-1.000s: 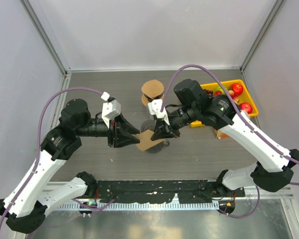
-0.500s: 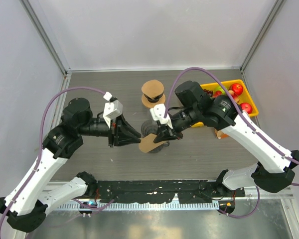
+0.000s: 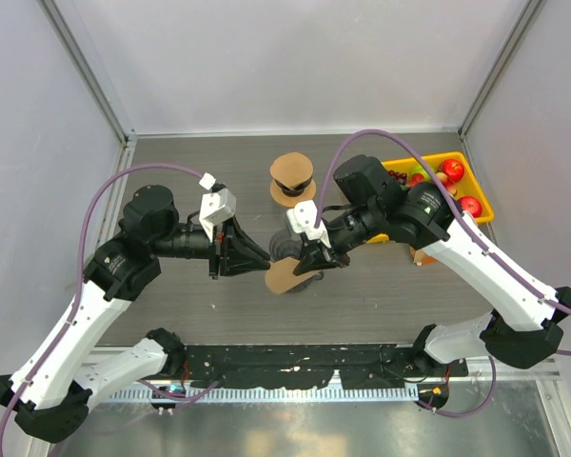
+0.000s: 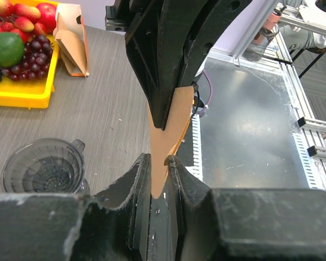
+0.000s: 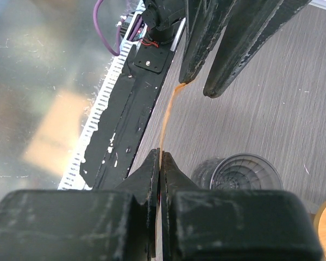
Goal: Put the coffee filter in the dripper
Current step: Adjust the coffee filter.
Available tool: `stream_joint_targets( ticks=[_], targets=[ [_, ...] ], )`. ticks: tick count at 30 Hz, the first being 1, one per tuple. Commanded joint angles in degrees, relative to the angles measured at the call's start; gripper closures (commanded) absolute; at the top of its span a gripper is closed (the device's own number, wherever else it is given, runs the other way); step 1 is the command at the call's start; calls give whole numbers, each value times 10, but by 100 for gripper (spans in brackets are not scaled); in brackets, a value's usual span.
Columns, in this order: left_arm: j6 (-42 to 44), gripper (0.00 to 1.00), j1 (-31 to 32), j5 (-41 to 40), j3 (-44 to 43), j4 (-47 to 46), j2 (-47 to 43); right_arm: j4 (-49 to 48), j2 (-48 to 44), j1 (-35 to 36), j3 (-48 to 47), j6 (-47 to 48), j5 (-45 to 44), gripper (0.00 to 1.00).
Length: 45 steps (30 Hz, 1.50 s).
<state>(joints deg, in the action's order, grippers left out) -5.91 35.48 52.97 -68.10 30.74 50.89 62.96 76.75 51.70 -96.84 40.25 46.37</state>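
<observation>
Right gripper (image 5: 159,160) pinches one edge of the coffee filter (image 4: 168,122). Left gripper (image 4: 157,162) straddles the opposite edge, jaws narrowly spread; clamping cannot be confirmed.

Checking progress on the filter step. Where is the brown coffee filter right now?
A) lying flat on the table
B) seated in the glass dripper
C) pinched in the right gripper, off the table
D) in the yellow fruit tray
C: the right gripper is shut on the coffee filter, holding it up in the air, while the dripper stands below with nothing in it.
</observation>
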Motion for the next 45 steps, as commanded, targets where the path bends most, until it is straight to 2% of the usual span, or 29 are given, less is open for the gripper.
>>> stream_joint_targets(
  ticks=[1, 12, 19, 39, 45],
  targets=[
    [-4, 78, -2, 18, -14, -24, -4, 9, -14, 4, -10, 19, 13, 95],
    [-15, 79, -4, 29, -13, -36, 2, 14, -12, 4, -12, 25, 10, 95],
    [-17, 79, -2, 6, -10, -38, 4, -5, -5, 4, -15, 3, 7, 95],
    [-4, 78, 4, 14, 2, -33, -7, -22, 15, 4, -31, -29, 7, 95],
    [-6, 81, 4, 18, 7, -32, -9, -22, 11, 4, -27, -21, 11, 95]
  ],
)
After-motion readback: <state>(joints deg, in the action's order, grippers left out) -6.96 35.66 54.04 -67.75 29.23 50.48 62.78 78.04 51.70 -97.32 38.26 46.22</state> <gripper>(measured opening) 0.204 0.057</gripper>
